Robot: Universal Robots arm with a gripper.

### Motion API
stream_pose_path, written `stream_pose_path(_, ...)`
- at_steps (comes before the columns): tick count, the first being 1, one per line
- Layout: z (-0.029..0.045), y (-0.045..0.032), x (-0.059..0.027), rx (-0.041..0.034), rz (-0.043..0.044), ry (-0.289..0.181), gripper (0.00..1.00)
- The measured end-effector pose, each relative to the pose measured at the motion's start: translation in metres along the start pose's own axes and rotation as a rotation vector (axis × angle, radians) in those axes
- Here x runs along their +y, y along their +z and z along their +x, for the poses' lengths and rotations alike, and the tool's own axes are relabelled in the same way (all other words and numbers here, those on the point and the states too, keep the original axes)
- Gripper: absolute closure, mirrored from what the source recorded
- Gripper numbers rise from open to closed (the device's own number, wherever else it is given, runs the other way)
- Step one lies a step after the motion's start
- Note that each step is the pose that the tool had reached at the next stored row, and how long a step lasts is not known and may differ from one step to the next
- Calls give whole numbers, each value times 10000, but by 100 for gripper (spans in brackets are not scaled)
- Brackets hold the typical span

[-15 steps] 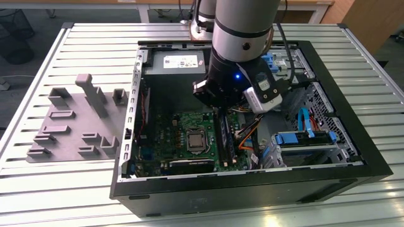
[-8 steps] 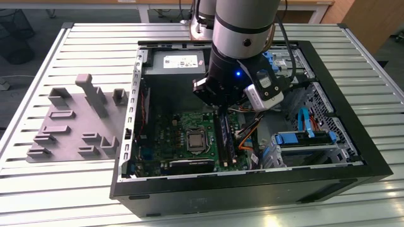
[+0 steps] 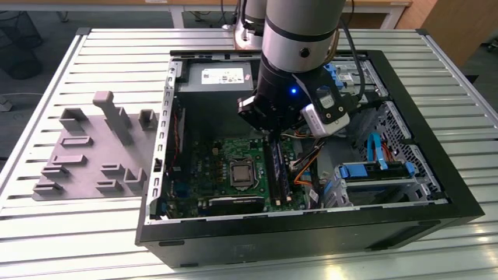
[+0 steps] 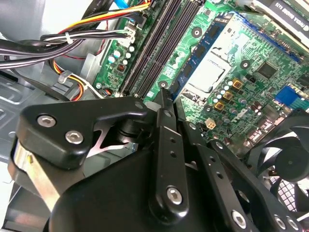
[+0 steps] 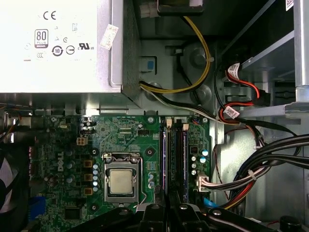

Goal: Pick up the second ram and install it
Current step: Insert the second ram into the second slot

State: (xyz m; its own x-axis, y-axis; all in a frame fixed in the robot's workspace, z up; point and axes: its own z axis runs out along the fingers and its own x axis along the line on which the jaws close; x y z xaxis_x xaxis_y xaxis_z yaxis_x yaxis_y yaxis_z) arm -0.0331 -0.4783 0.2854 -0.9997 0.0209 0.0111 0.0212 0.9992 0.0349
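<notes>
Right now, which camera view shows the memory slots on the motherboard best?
The first wrist view: the memory slots run straight beside the processor socket, only their lower ends partly hidden by the gripper. In the second wrist view the slots appear slanted, their near end behind the pincer. The exterior view shows them partly under the arm.

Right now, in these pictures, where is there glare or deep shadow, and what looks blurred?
In the exterior view, light glares off the slatted table near the front edge, while the case front is dark. In the second wrist view, the close black end effector linkage looks soft, and the motherboard is sharper. In the first wrist view, the power supply is bright and washed.
</notes>
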Motion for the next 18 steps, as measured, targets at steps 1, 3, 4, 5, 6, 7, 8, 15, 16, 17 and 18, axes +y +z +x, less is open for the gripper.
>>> stream_pose_path(1,-2,1,0,0,3,-1,86)
stream_pose_path(3,-7,13,0,-1,2,-1,86)
stream_pose_path(4,-7,18,0,-1,4,0,86)
stream_pose_path(5,-7,25,-1,-1,4,0,86)
stream_pose_path(6,-7,36,-1,-1,3,0,86)
stream_pose_path(7,-7,51,-2,0,4,0,86)
stream_pose_path(8,-8,66,-2,0,4,0,86)
stream_pose_path(15,-8,146,-6,-1,4,0,86)
stream_pose_path(16,-9,158,-7,0,4,1,86)
stream_pose_path(17,-9,172,-7,-1,4,0,86)
stream_pose_path(18,-9,186,-8,-1,4,0,86)
